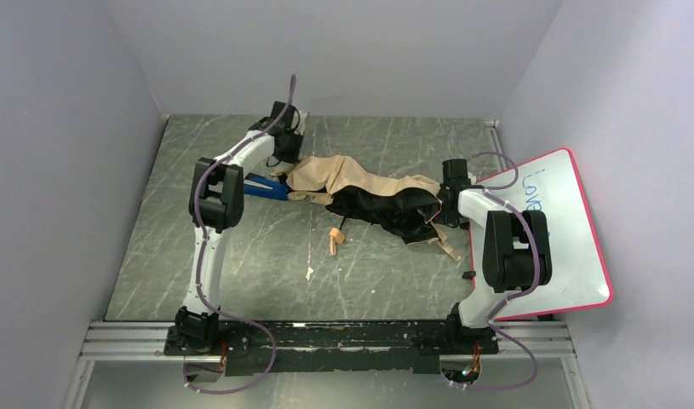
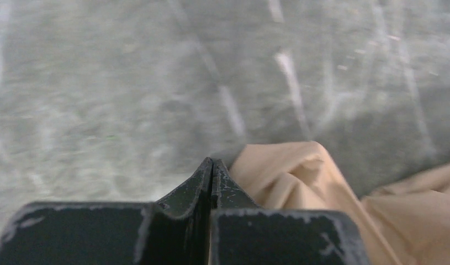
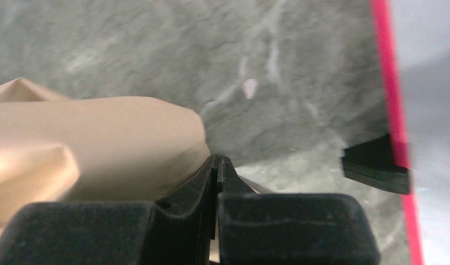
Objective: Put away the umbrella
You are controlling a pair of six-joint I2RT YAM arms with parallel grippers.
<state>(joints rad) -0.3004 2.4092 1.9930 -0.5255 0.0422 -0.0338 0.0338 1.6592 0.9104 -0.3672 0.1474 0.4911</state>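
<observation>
The umbrella (image 1: 360, 183) lies unfolded across the middle of the table, cream-beige canopy on the far side and black lining (image 1: 386, 211) on the near side. Its tan wooden handle (image 1: 333, 242) points toward me on a thin dark shaft. My left gripper (image 1: 283, 166) is shut at the canopy's left end; in the left wrist view its tips (image 2: 212, 161) meet, with beige fabric (image 2: 289, 176) right beside them. My right gripper (image 1: 445, 203) is shut at the canopy's right end; in the right wrist view its tips (image 3: 218, 159) meet against beige fabric (image 3: 101, 138).
A blue object (image 1: 262, 186) lies partly under the canopy's left end. A white board with a red rim (image 1: 564, 230) leans at the right, and its rim shows in the right wrist view (image 3: 391, 99) with a black block (image 3: 377, 163) beside it. Grey walls enclose the table.
</observation>
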